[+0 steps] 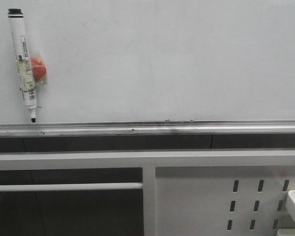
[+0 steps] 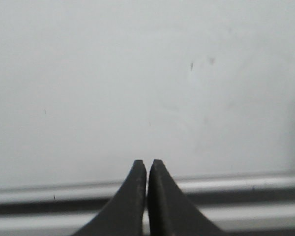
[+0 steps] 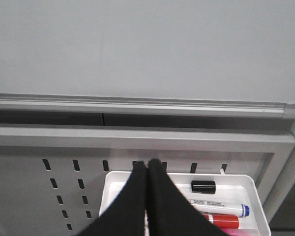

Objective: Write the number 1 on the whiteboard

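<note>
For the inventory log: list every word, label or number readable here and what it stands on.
None can be read.
Marker pen stuck on the whiteboard: printed label, too small.
Blue-capped marker in the white tray: printed label, blurred.
Whiteboard: no number 1 written.

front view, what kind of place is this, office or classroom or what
Probably an office, classroom or lab writing station. A large whiteboard with a metal tray rail fills the view, a marker pen hangs on it, and a white tray below holds more markers. No stroke is on the board.
</note>
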Controlling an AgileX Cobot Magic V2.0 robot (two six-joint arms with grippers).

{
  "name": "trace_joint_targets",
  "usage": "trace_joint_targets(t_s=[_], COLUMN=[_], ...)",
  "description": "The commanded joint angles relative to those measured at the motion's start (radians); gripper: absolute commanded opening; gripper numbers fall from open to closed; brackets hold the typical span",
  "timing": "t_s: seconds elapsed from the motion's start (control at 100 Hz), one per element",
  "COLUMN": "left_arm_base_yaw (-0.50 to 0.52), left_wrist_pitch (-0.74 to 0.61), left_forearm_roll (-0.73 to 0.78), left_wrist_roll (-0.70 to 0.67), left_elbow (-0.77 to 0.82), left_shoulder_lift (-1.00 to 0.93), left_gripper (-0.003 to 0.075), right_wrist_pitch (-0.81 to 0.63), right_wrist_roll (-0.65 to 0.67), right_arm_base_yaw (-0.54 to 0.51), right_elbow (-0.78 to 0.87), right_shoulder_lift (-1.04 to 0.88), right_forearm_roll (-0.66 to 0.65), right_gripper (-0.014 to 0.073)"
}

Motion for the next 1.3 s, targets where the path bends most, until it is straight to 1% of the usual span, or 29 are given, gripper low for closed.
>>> trace_joint_targets(t_s=[0.0,0.12,0.17,0.22,0.39,0.44,0.52,0.63,0.69,0.76,0.79,0.84,0.94,1.05,1.15,1.2,1.29], left_arm_base_yaw=[0.0,0.0,0.0,0.0,0.0,0.0,0.0,0.0,0.0,0.0,0.0,0.0,0.0,-0.002,-0.002,-0.002,-0.002], left_wrist_pitch=[-0.2,-0.253,-0.265,-0.3,-0.367,-0.418,-0.514,-0.52,-0.495,-0.411,-0.369,-0.296,-0.252,-0.163,-0.169,-0.193,-0.265], left_forearm_roll=[0.004,0.004,0.004,-0.001,-0.001,-0.001,-0.001,-0.011,-0.011,-0.018,-0.024,-0.026,-0.026,-0.032,-0.058,-0.058,-0.048], left_wrist_roll=[-0.004,-0.004,-0.004,-0.004,-0.004,-0.004,-0.011,-0.011,-0.019,-0.019,-0.019,-0.019,-0.019,-0.019,-0.019,-0.019,-0.019], left_elbow=[0.036,0.036,0.036,0.036,0.036,0.036,0.036,0.035,0.027,-0.008,-0.029,-0.074,-0.186,-0.319,-0.416,-0.437,-0.439], left_shoulder_lift=[-0.022,-0.022,-0.022,-0.022,-0.022,-0.022,-0.022,-0.022,-0.022,-0.018,-0.011,0.004,0.057,0.132,0.18,0.193,0.203], left_gripper=[-0.002,-0.002,-0.002,-0.002,-0.002,-0.002,-0.002,-0.002,-0.002,-0.002,-0.002,-0.002,-0.002,-0.002,-0.002,-0.002,-0.002], right_wrist_pitch=[-0.02,-0.023,-0.047,-0.109,-0.431,-0.497,-0.565,-0.62,-0.591,-0.458,-0.394,-0.361,-0.329,-0.19,-0.093,-0.101,-0.178], right_wrist_roll=[0.0,0.0,0.0,0.0,0.0,0.0,0.0,0.009,0.05,0.124,0.126,0.126,0.126,0.126,0.126,0.126,0.126], right_arm_base_yaw=[-0.006,-0.006,-0.006,-0.006,-0.006,-0.006,-0.006,-0.006,-0.006,-0.006,-0.006,-0.006,-0.006,-0.006,-0.006,-0.006,-0.006], right_elbow=[0.014,0.014,0.014,0.014,0.014,0.014,0.014,0.014,0.002,-0.043,-0.065,-0.105,-0.186,-0.338,-0.482,-0.534,-0.587], right_shoulder_lift=[-0.023,-0.023,-0.023,-0.023,-0.023,-0.023,-0.023,-0.023,-0.023,-0.023,-0.021,-0.012,0.041,0.149,0.255,0.297,0.355], right_forearm_roll=[0.003,0.003,0.003,0.003,0.008,0.008,0.008,0.015,0.054,0.099,0.102,0.102,0.102,0.102,0.104,0.105,0.105], right_gripper=[-0.0069,-0.0069,-0.0069,-0.0069,-0.0069,-0.0069,-0.0069,-0.0069,-0.0069,-0.0069,-0.0069,-0.0069,-0.0069,-0.0069,-0.0069,-0.0069,-0.0069])
